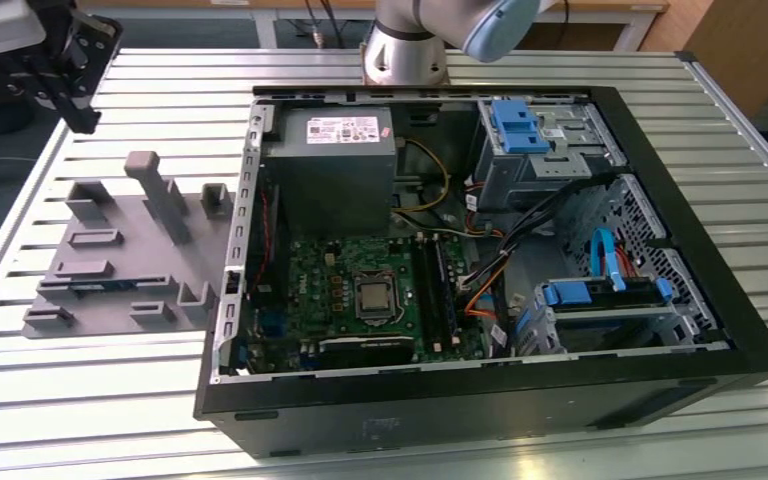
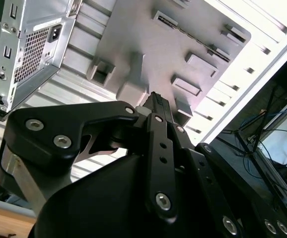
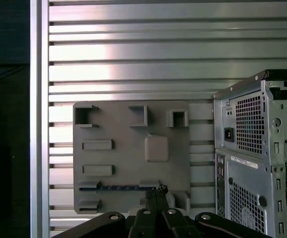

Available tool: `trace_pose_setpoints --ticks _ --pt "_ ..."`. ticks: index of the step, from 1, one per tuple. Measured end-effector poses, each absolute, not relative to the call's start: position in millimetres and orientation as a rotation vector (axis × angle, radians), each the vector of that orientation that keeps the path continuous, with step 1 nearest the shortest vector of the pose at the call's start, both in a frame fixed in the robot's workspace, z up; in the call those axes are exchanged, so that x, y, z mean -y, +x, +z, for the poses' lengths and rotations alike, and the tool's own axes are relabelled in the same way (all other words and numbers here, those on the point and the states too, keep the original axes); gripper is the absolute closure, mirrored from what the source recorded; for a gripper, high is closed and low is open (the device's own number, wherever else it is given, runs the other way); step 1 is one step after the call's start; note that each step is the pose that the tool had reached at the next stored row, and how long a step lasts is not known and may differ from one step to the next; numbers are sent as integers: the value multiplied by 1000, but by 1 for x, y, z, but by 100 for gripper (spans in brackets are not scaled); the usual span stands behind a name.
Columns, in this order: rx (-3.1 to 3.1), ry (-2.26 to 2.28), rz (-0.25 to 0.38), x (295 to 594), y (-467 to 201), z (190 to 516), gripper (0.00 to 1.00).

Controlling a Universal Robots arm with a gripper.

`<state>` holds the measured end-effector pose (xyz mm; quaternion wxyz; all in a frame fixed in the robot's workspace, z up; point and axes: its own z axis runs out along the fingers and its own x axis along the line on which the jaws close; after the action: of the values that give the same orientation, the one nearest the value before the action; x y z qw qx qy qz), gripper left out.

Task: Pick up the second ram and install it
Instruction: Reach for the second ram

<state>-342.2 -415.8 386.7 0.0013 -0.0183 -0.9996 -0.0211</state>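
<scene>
Reaching for pickup — the gripper (image 3: 158, 192), pinched closed on nothing, hangs over the grey tray (image 3: 126, 148) at nine o'clock of the computer case (image 1: 398, 410) in the exterior view, where the memory stick (image 3: 118, 187) lies — grasping would need it opened first.

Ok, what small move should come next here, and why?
Probably move the tool sideways, to the left in the exterior view, to get over the middle of the second ram. The ram stands on edge in a slot of the grey holder tray, beside the computer case. The tool hangs high above that tray, shut and holding nothing, with its tips near one end of the stick in the first wrist view.
</scene>
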Motion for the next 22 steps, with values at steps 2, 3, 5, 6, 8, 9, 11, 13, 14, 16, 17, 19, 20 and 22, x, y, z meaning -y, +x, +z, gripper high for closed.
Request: trace_pose_setpoints --ticks 2,3,5,6,8,9,11,13,14,16,17,19,20,22 --pt "3138 -58 -66 417 -345 387 89" --pt "3138 -58 -66 417 -346 386 89" --pt "3138 -57 -67 418 -349 386 89" --pt "3138 -57 -67 418 -350 386 89" --pt "3138 -57 -66 419 -352 386 89" --pt "3138 -57 -66 419 -352 385 89" --pt "3138 -57 -66 421 -354 385 89" --pt "3138 -58 -66 423 -356 385 89" --pt "3138 -58 -66 424 -357 385 89" --pt "3138 -58 -67 426 -359 385 89" --pt "3138 -58 -66 427 -360 384 89" --pt "3138 -57 -66 428 -363 384 89" --pt "3138 -57 -66 429 -364 384 89" --pt "3138 -57 -66 431 -366 384 89"
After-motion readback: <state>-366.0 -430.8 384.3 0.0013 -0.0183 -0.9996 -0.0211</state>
